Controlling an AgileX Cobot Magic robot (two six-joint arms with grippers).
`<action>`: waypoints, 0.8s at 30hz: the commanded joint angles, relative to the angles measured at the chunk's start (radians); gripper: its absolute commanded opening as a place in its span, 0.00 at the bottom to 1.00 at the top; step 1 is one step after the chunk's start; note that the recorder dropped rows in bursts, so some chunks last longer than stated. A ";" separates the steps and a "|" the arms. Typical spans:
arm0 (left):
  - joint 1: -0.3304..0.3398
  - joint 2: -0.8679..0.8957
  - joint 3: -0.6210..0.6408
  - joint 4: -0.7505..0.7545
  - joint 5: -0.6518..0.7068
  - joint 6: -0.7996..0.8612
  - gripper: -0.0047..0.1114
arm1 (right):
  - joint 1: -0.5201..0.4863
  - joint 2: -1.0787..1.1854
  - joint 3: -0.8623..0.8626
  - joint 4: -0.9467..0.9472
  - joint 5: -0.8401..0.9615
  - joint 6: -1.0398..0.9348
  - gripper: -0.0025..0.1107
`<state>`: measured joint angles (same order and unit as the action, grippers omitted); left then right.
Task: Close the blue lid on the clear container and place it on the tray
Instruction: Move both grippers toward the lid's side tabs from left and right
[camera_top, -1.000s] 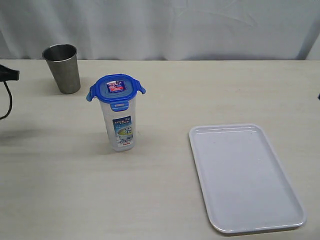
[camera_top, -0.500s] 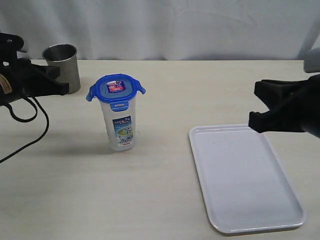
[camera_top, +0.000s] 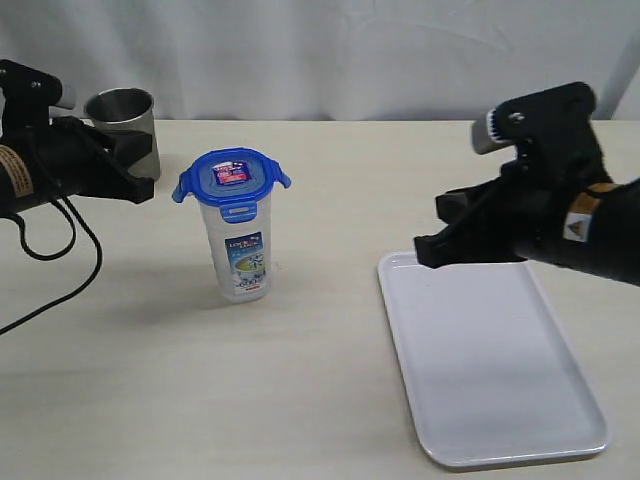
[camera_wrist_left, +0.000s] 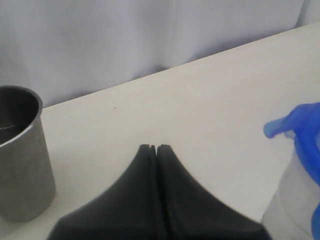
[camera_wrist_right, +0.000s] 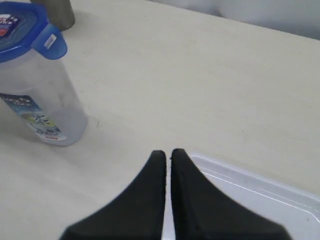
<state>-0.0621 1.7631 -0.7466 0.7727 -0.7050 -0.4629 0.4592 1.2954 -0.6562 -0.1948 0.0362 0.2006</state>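
Blue lid (camera_top: 232, 178) sits on top of the clear container (camera_top: 240, 260), which stands upright on the table (camera_top: 150, 390), left of the middle in the exterior view. Two of the lid's flaps stick out sideways at the left and right of the rim, while the flap facing the camera hangs down against the container's wall. A small red-and-white sticker shows on the lid's top, and a blue-and-white label runs down the container's side. The container rests on the bare table, well apart from the tray (camera_top: 500, 400).

The tray lies flat on the right part of the table, white, with a low raised rim, and nothing is on it.

The left claw (camera_wrist_left: 153, 148) is closed, its two black tips pressed together with nothing between them. In the exterior view it points toward the container from the left, at about the height of the lid, near one of the splayed flaps but not touching it. A grey steel cup (camera_top: 128, 118) stands behind it near the back of the table, beside the claw and apart from the container. A black cable (camera_top: 62, 285) loops down from the left arm over the table.

The right claw (camera_wrist_right: 167, 152) is likewise closed and empty, tips together. It hangs over the tray's corner nearest the container, pointing toward the container, with a wide stretch of bare table between them.

A white cloth (camera_top: 320, 50) hangs behind the table.
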 joint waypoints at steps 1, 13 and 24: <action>-0.004 0.004 -0.015 0.083 -0.004 -0.004 0.04 | 0.043 0.122 -0.134 -0.001 0.108 -0.045 0.06; 0.012 0.004 -0.040 0.269 -0.038 -0.058 0.04 | -0.143 0.326 -0.459 1.370 0.679 -1.444 0.06; 0.082 0.004 -0.040 0.575 -0.167 -0.229 0.04 | -0.077 0.507 -0.546 1.387 0.732 -1.520 0.06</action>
<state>0.0201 1.7631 -0.7812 1.2976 -0.8498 -0.6551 0.3613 1.7691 -1.1592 1.1765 0.7774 -1.3042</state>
